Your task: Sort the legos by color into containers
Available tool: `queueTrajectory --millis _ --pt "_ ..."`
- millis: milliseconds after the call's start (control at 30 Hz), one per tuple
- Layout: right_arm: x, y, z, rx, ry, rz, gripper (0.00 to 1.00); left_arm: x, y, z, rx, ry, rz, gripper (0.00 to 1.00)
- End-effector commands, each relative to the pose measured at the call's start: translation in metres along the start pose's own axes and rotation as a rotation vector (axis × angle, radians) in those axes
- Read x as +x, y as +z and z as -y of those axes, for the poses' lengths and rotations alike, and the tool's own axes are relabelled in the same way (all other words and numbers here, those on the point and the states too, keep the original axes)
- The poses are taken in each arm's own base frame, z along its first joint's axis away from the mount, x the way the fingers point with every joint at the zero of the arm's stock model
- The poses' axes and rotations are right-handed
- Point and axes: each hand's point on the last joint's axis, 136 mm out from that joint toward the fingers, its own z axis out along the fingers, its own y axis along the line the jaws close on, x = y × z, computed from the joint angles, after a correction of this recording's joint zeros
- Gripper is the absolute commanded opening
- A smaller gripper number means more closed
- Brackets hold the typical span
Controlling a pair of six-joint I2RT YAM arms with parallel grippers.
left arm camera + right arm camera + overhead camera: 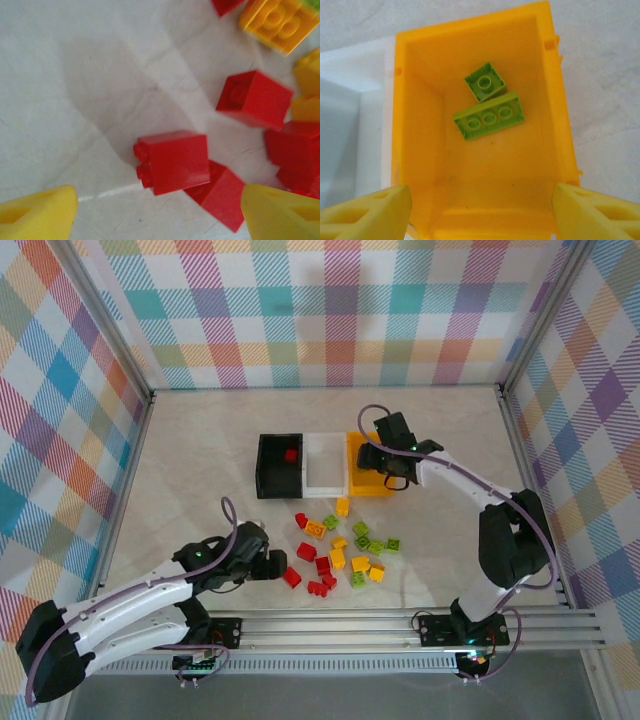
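Three containers stand in a row mid-table: a black bin [275, 468] with one red lego [291, 455] inside, a white bin [325, 462], and an orange-yellow bin [366, 483]. My right gripper [400, 465] hovers open over the orange-yellow bin [420, 125], nothing between its fingers [597, 210]. Two lime green legos [489, 117] lie on that bin's floor. Loose red, yellow and green legos [340, 545] are scattered in front of the bins. My left gripper [160, 210] is open, low over the table, with a red lego [172, 161] lying on its side just ahead, untouched by the fingers [40, 212].
A second red lego [220, 192] lies partly under the first, close to the right finger. More red legos [254, 97] and some yellow ones [280, 22] crowd the right side. Bare tabletop [75, 100] lies to the left. Checkered walls enclose the table.
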Motion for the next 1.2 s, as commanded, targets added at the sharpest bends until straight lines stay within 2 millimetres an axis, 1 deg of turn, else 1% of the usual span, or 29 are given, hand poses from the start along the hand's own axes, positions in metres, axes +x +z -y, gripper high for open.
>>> queueTrajectory --millis 0,200,300,400,433,500,567,667,833,933,1000,1067,1133,1167 --pt "0.005 -0.004 -0.003 -0.033 0.019 0.010 0.74 0.002 0.010 0.003 0.004 -0.013 0.008 0.85" --pt "0.008 -0.013 0.000 -0.042 0.023 0.030 0.74 -0.013 0.016 0.019 0.025 0.031 0.044 0.87" --pt "0.009 -0.017 0.002 -0.044 0.023 0.036 0.75 -0.012 0.023 0.022 0.018 0.049 0.026 0.87" --pt "0.009 -0.021 0.002 -0.048 0.023 0.042 0.75 -0.007 0.035 0.017 -0.017 0.053 -0.001 0.86" --pt "0.009 -0.021 0.002 -0.051 0.026 0.042 0.75 -0.006 0.038 0.016 -0.023 0.054 -0.004 0.84" --pt "0.010 -0.022 0.003 -0.051 0.028 0.043 0.75 -0.006 0.042 0.015 -0.034 0.059 -0.009 0.77" --pt "0.013 -0.023 0.004 -0.053 0.032 0.042 0.75 -0.008 0.043 0.016 -0.038 0.061 -0.004 0.67" --pt "0.017 -0.024 0.008 -0.048 0.037 0.041 0.75 -0.009 0.042 0.016 -0.035 0.059 0.002 0.56" --pt "0.021 -0.025 0.011 -0.045 0.042 0.041 0.74 -0.009 0.032 0.008 -0.055 0.048 0.018 0.46" --pt "0.025 -0.027 0.012 -0.052 0.049 0.039 0.74 -0.023 0.015 0.011 -0.056 0.045 0.073 0.44" --pt "0.030 -0.029 0.013 -0.063 0.053 0.034 0.73 -0.041 0.000 0.015 -0.057 0.047 0.122 0.43" --pt "0.037 -0.031 0.014 -0.077 0.059 0.025 0.73 -0.068 -0.014 0.018 -0.055 0.030 0.175 0.43" --pt "0.044 -0.032 0.016 -0.084 0.064 0.016 0.73 -0.096 -0.021 0.021 -0.048 -0.002 0.216 0.41" --pt "0.048 -0.033 0.017 -0.089 0.066 0.013 0.73 -0.113 -0.025 0.024 -0.038 -0.018 0.241 0.41"
